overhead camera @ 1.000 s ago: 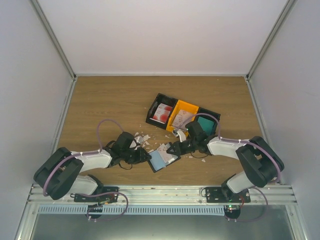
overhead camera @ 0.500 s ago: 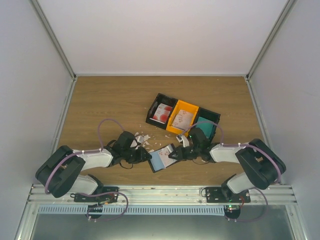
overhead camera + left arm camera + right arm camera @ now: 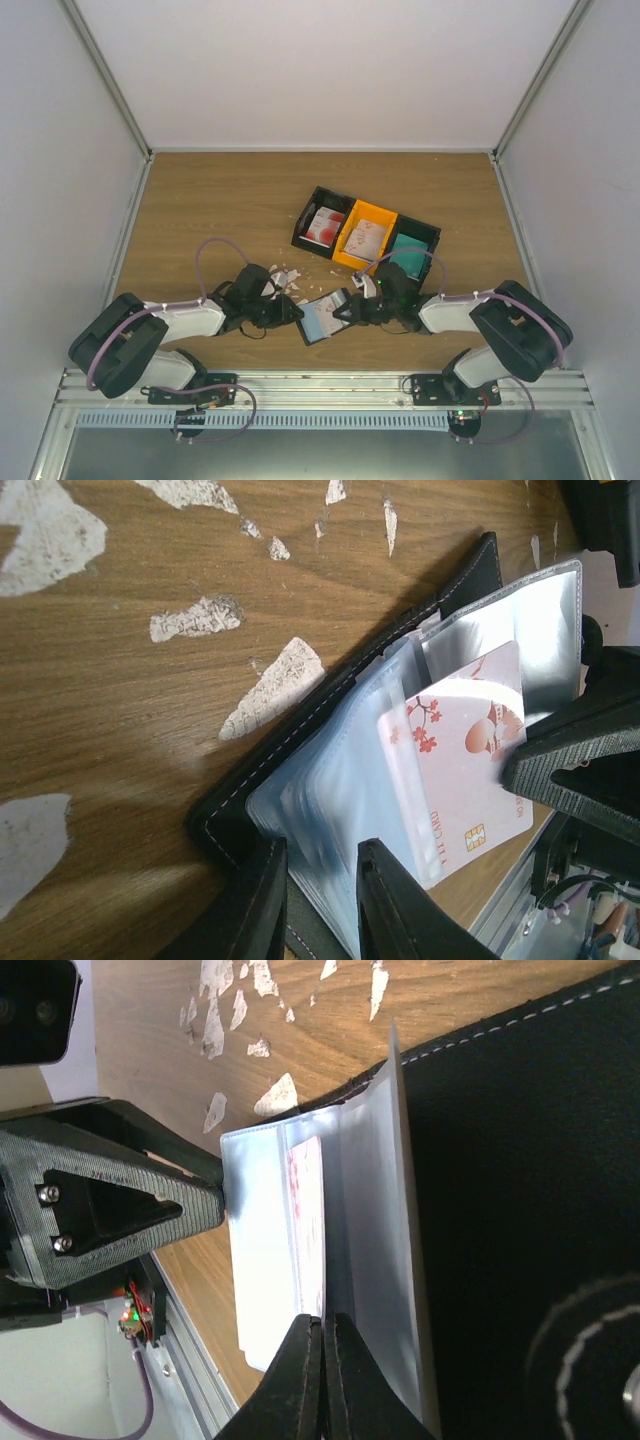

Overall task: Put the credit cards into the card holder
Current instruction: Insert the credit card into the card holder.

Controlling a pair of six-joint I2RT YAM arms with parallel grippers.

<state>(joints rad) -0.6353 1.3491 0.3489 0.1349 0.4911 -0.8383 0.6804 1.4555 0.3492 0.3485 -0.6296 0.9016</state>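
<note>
Now the right arm has shifted slightly toward the near edge. That leaves the teal stack uncovered and keeps the right gripper (image 3: 322,1345) up against the open card holder (image 3: 330,780).

- Right claw: pinched fully closed on one credit card (image 3: 455,755), white with red blossoms and a chip.
- The card's leading end sits among the clear sleeves and its chip end is still outside. Judged as mid-insertion, not seated.
- Left gripper (image 3: 318,885): unmoved, jaws partly closed across the holder's near edge, cover and sleeves between them, pinning it to the table (image 3: 200,220).
- Holder: same spot, lying open between the two claws, near the front edge.

Count:
- Card holders: one.
- Cards at the holder: one.
- Bins: three in a row. The black bin (image 3: 305,222) holds red-and-white cards (image 3: 324,227), the orange bin (image 3: 372,211) pinkish cards (image 3: 367,236), and the far black bin (image 3: 425,228) teal cards (image 3: 408,250). Stack depths cannot be told.
- White scraps (image 3: 275,685): at least eight in the left wrist view.
</note>
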